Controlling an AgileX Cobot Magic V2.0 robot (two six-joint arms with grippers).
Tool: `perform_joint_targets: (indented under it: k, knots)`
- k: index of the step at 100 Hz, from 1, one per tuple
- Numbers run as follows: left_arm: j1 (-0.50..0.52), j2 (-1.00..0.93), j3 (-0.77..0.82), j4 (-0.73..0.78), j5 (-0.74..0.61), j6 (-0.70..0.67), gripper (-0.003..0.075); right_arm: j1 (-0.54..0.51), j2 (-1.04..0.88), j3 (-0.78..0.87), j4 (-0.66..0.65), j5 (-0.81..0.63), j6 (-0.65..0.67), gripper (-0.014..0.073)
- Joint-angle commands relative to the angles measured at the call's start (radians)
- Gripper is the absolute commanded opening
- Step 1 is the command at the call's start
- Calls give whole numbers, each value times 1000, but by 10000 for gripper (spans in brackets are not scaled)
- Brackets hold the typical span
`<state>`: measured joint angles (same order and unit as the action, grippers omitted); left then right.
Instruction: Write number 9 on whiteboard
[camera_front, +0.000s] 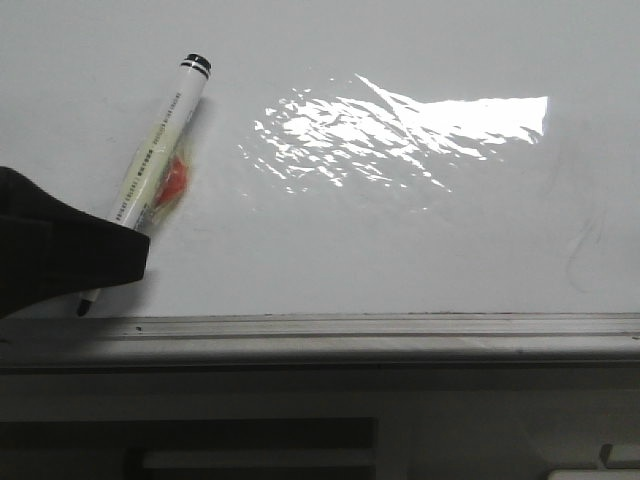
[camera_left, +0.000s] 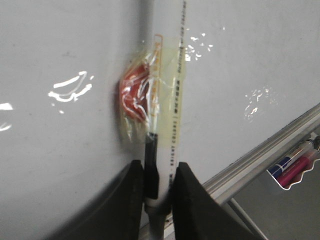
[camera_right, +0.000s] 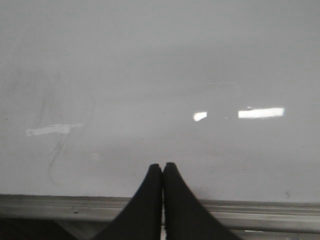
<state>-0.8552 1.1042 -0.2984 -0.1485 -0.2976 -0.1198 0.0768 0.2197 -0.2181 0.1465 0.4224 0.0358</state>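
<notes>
Front view shows your left gripper (camera_front: 95, 265) pinching the marker (camera_front: 150, 175) low on the whiteboard (camera_front: 400, 250), no 9 drawn yet. Right gripper (camera_right: 162, 172) sits pressed together. Lift toward open board before looping, then pull straight down.

Left gripper (camera_left: 158, 187) is clamped on a marker (camera_front: 155, 150) low against the whiteboard (camera_front: 400, 240); right gripper (camera_right: 162, 175), jaws pressed together, points at the board's rail.
</notes>
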Motion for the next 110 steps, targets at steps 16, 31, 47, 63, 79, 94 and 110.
perform_joint_targets:
  k: [16,31,47,63,79,94,110]
  knots:
    - [-3,-7,-24,-6,-61,-6,-20,184,77,-88,9,5,-36,-67]
    - [-3,-7,-24,33,-63,-6,-20,311,191,-182,9,37,-135,-56]
    - [-7,-7,-24,219,-91,-6,-20,471,347,-311,25,44,-159,160]
    - [-36,-7,-24,447,-195,-6,-20,631,502,-442,25,44,-161,398]
    - [-36,-7,-24,627,-283,-6,-20,738,607,-525,25,15,-161,399]
    - [-36,-7,-24,642,-298,-6,-20,780,671,-571,27,11,-161,399]
    - [-36,-7,-24,643,-307,-6,-20,788,735,-625,76,-17,-161,399]
